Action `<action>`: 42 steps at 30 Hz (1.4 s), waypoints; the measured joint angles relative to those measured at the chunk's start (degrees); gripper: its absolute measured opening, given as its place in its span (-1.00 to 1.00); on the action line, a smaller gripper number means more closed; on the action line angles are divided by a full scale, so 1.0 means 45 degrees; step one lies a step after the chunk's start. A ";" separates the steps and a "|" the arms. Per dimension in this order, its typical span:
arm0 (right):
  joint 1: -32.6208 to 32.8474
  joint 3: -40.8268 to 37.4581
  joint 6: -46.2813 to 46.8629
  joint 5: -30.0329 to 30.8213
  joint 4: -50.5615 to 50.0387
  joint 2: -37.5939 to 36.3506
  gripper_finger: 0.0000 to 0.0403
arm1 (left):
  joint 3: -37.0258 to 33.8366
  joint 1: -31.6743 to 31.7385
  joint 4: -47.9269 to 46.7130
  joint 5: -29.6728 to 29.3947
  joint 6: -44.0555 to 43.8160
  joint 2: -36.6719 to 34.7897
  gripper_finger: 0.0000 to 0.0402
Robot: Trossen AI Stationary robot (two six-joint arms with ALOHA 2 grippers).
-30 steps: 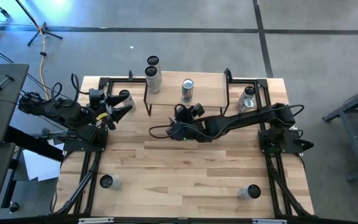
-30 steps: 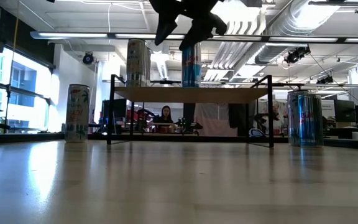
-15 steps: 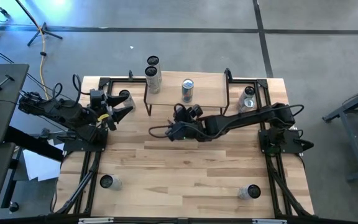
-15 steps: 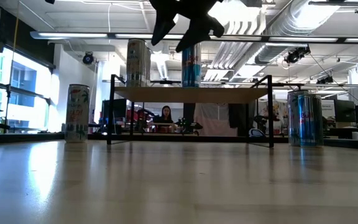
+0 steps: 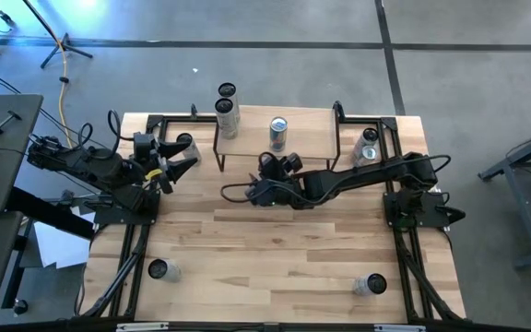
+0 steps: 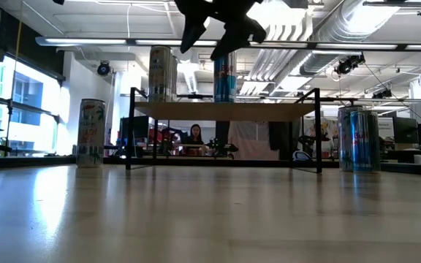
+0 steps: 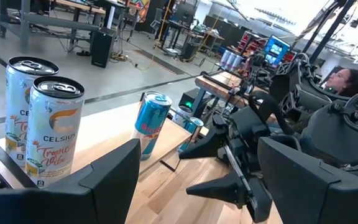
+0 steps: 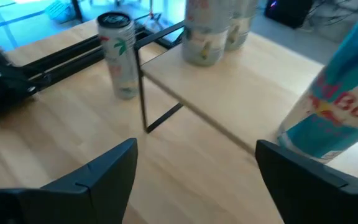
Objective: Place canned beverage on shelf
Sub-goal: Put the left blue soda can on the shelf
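The shelf (image 5: 279,138) is the landmark here. Nearest, in front of its front edge, the right gripper (image 5: 277,166) hangs with its fingers apart and nothing between them. Just beyond it, on the shelf's board, the blue can (image 5: 277,132) stands upright, apart from the fingers, so it looks already placed. A white can (image 5: 227,117) stands upright at the shelf's left end. To the shelf's left, off the board, the left gripper (image 5: 175,157) waits by another can (image 5: 185,144), fingers apart and empty.

A can like the blue one is likely stiff, smooth and slippery, fairly heavy if full, and dents under hard squeezing. Mid-height across its round wall seems the best hold. The cans are drink containers; their contents don't show.
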 joint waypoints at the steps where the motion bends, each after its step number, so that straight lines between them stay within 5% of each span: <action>1: 0.0000 0.0000 0.0005 0.0247 -0.0004 0.0000 0.63 | -0.0003 0.0000 -0.0042 0.0000 0.0000 0.0000 0.47; 7: -0.0110 0.0000 0.0004 -0.0155 -0.0015 0.0000 0.96 | 0.0001 0.0000 -0.0105 0.0000 0.0000 0.0000 0.47; 28: -0.0335 -0.0005 -0.0467 -0.5388 0.0384 0.0010 0.87 | 0.0001 0.0005 -0.0100 -0.0005 0.0661 0.0000 0.47; 31: -0.0328 -0.0005 -0.0924 -0.4584 0.0350 0.0010 0.87 | 0.0001 0.0001 -0.0100 -0.0005 0.0727 -0.0005 0.47; 36: -0.0189 -0.0005 0.0369 -0.0679 -0.0633 0.0010 0.87 | 0.0001 0.0005 -0.0100 -0.0005 0.0965 -0.0005 0.47; 42: 0.0026 -0.0688 0.1331 -0.0258 -0.2250 -0.0604 0.87 | 0.0001 0.0002 -0.0095 -0.0150 0.0913 -0.0003 0.47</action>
